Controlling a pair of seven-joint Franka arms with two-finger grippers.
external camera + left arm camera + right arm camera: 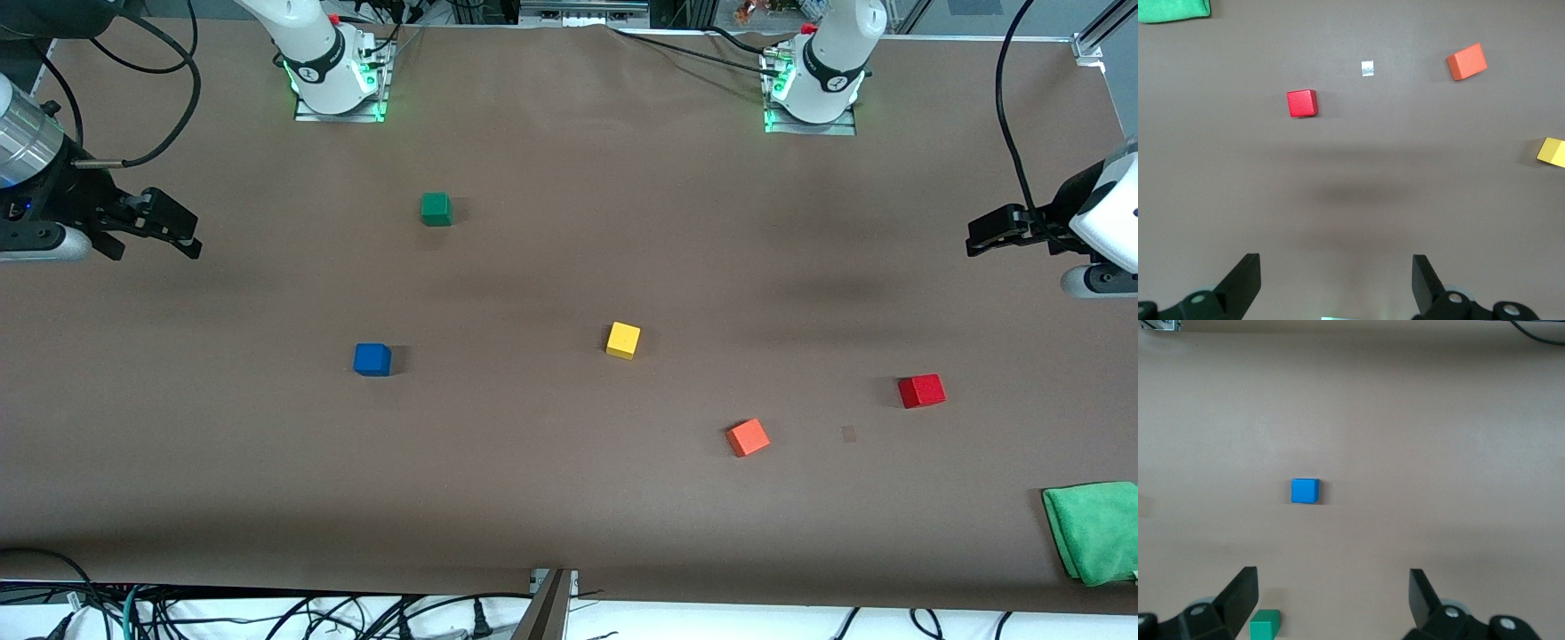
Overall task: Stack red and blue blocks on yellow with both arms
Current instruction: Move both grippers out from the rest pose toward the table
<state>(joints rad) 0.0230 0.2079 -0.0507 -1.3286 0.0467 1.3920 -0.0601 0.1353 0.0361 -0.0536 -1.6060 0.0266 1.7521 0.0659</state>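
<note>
The yellow cube (623, 340) sits near the table's middle; it also shows at the edge of the left wrist view (1553, 151). The blue cube (372, 359) lies toward the right arm's end and shows in the right wrist view (1305, 491). The red cube (921, 390) lies toward the left arm's end and shows in the left wrist view (1301, 103). My right gripper (182, 238) hovers open and empty at its end of the table (1333, 600). My left gripper (978, 240) hovers open and empty at its end (1337, 283).
An orange-red cube (748, 437) lies between the yellow and red cubes, nearer the front camera. A green cube (436, 209) sits nearer the bases than the blue cube. A green cloth (1093, 531) lies at the left arm's end by the table's front edge.
</note>
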